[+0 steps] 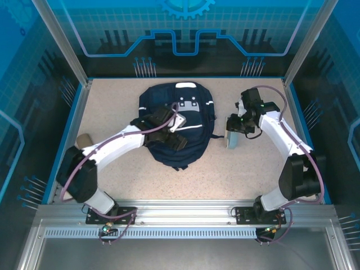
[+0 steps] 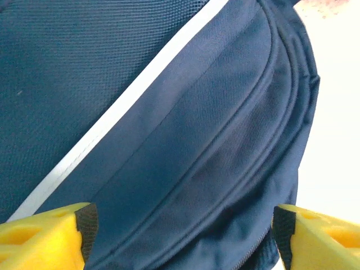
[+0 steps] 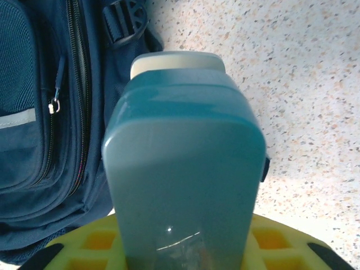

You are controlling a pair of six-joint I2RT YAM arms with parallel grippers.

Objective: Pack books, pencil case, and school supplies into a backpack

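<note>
Backpack (image 1: 197, 135) lies flat mid-counter, front side up, white-and-grey patch toward the far end. Counter (image 1: 236, 174) is speckled beige.

Left arm reaches in from the near left and sits over the middle of the backpack. Left fingers (image 2: 45, 233) are spread wide with nothing between them. Under them is navy fabric, with a white stripe (image 2: 129, 101) running diagonally and curved seam lines to its right. Can't tell if the tips touch the fabric. A bit of bare counter shows past the bag's edge on the right of that view.

Right arm comes in from the near right, elbow out, wrist turned toward the bag. Right fingers (image 3: 90, 247) are clamped on a teal box (image 3: 185, 169), which is hard-shelled with rounded corners and a white end pointing away from the wrist. The box fills the gap between the yellow pads. In the top view it hangs just beside the backpack's right edge, clear of the bag itself. Can't tell if its lower end touches the counter.

The right wrist view shows the bag's side to the left of the box: two zip tracks, one metal zipper pull (image 3: 54, 105) and a black buckle (image 3: 125, 19) at the top. I see a gap in the longer zip from this angle.

Pencil case (image 1: 84, 139) is a small tan thing at the left edge of the counter, next to the left arm's elbow and well apart from the backpack.
</note>
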